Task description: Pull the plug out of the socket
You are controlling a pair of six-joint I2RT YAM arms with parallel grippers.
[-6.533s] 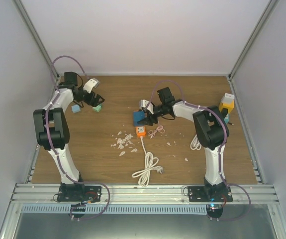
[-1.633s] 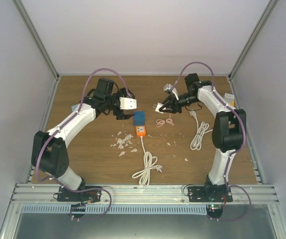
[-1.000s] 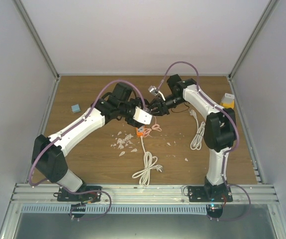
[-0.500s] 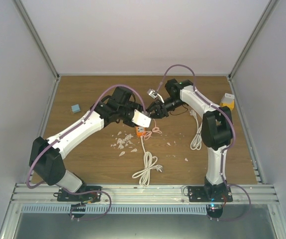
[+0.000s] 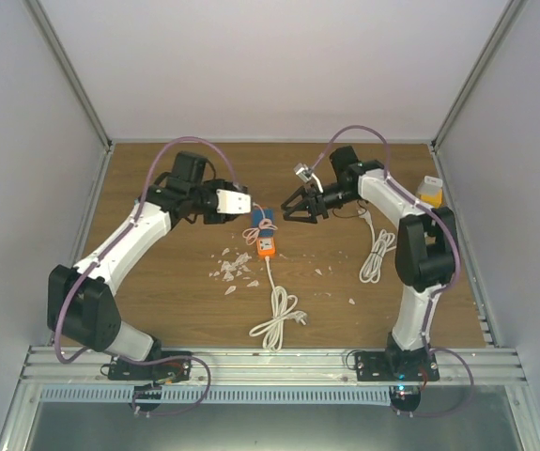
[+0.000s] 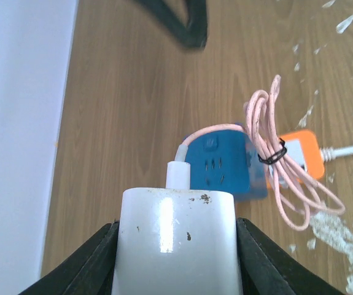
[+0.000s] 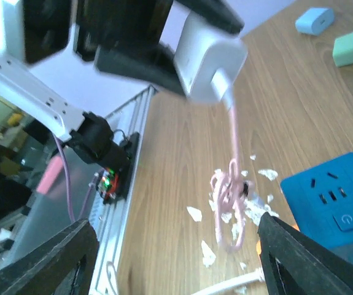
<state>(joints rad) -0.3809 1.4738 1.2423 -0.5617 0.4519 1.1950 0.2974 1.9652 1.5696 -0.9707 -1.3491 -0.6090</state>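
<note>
**Top, left-wrist and right-wrist views.** The blue socket (image 5: 261,222) lies flat on the table (image 5: 166,282), its slotted face up and uncovered. The white plug (image 5: 230,201) is off the socket, raised above the table just left of it. The left claw (image 5: 215,203) is clenched on the plug, and the left-wrist view shows a black finger (image 6: 96,258) pressed against each side of the white body. A pink cable (image 6: 274,166) leaves the plug's front end and hangs free in the air. Its bundled loops, bound by a dark tie, dangle above the table, and an orange block (image 5: 266,247) touches the socket's near end. A white cord (image 5: 276,318) leads from that block to a loose coil well nearer the arm bases. The right claw (image 5: 299,210) hovers just right of the socket, spread wide and grasping nothing. In its own view both fingers (image 7: 47,258) stand far apart with the plug framed between them. White flakes (image 5: 233,268) are scattered on the table near the socket, to its left and nearer the bases.
</note>
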